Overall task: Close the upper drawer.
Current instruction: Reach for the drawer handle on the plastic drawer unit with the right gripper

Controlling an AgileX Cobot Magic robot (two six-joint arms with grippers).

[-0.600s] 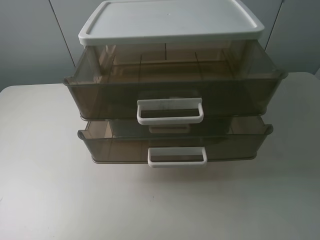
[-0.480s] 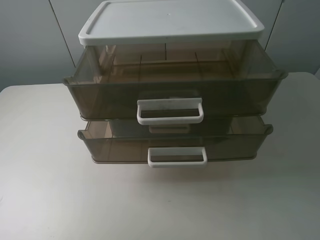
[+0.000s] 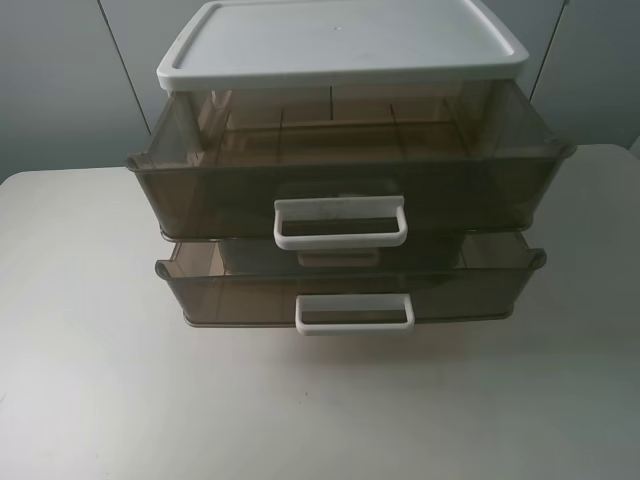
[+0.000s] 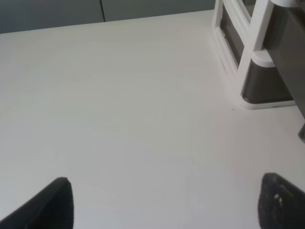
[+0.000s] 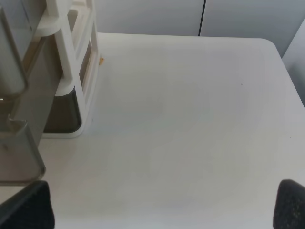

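Note:
The upper drawer (image 3: 200, 190) is smoky-brown translucent plastic with a white loop handle (image 3: 340, 222). It stands pulled out from under the white lid (image 3: 340, 40) of the cabinet and looks empty. Neither gripper shows in the exterior high view. In the left wrist view my left gripper (image 4: 167, 205) is open and empty above bare table, with the cabinet's side frame (image 4: 252, 57) some way ahead. In the right wrist view my right gripper (image 5: 157, 207) is open and empty, with the cabinet's other side (image 5: 64, 71) ahead.
The matching lower drawer (image 3: 230, 295) with its own white handle (image 3: 354, 313) is also pulled out, a little less far. The cabinet stands at the back middle of the white table (image 3: 100, 380). A grey wall is behind.

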